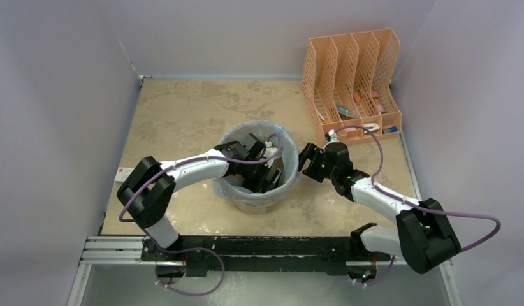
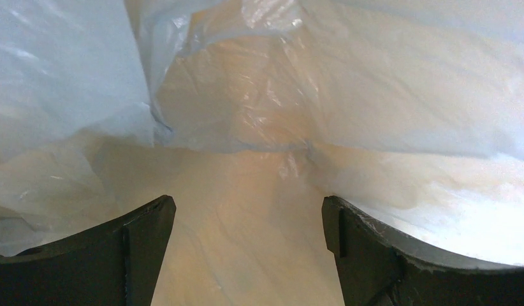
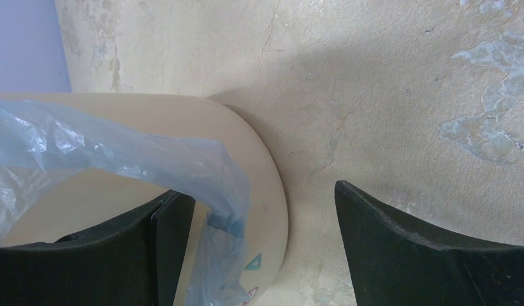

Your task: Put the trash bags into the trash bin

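The cream trash bin (image 1: 254, 205) stands at the table's middle front. The pale-blue trash bag (image 1: 262, 125) lines it, its edge draped over the rim. My left gripper (image 1: 267, 178) is down inside the bin, jaws open, with only crinkled bag film (image 2: 259, 95) between and ahead of them. My right gripper (image 1: 302, 162) hangs just outside the bin's right rim, open; its left finger (image 3: 164, 242) is below the rim (image 3: 272, 191) beside a bag fold (image 3: 208, 172) hanging over the side, its right finger (image 3: 400, 248) over the table.
An orange mesh file organizer (image 1: 352, 76) with small items stands at the back right. A white card (image 1: 124, 172) lies at the table's left edge. Pale walls enclose the table on three sides.
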`<act>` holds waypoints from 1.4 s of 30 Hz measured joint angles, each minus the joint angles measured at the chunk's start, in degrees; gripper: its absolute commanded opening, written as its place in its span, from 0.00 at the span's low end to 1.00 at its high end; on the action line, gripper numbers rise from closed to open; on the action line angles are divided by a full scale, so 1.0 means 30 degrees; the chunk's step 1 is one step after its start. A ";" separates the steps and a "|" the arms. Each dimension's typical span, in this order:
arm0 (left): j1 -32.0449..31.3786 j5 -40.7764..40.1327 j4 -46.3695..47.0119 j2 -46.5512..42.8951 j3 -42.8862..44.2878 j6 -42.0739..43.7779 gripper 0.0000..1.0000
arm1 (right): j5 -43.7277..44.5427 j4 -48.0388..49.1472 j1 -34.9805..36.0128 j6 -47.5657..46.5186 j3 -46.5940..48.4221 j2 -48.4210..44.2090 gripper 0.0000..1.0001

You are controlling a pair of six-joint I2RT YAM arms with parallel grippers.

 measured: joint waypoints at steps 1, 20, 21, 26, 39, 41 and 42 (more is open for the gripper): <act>0.0000 0.0131 -0.0109 -0.0131 0.0007 0.0073 0.86 | -0.0007 0.0015 0.0000 0.0000 0.0000 0.0007 0.83; 0.0000 0.0255 -0.1596 -0.4568 0.1384 0.0889 0.94 | -0.0364 0.0678 -0.0022 0.0036 -0.0342 0.0699 0.83; 0.0000 -0.0044 -0.1464 -0.5115 0.1377 0.0874 0.95 | -0.0364 0.0685 -0.0022 0.0029 -0.0342 0.0692 0.83; 0.0000 -0.1508 -0.0109 -0.8626 0.1188 0.0590 0.97 | -0.0357 0.0648 -0.0029 0.0000 -0.0342 0.0306 0.83; -0.0007 -0.8524 -0.0357 -1.2794 0.2084 -0.0095 1.00 | 0.0029 0.0335 -0.0029 -0.0044 -0.0342 -0.1428 0.83; -0.0022 -1.0899 -0.1027 -1.3595 0.2091 -0.0845 1.00 | 0.0073 0.0226 -0.0029 -0.0095 -0.0342 -0.1435 0.83; 0.0007 -1.2327 -0.1508 -1.4003 0.2091 -0.1457 1.00 | 0.0080 0.0146 -0.0029 -0.0109 -0.0342 -0.1443 0.83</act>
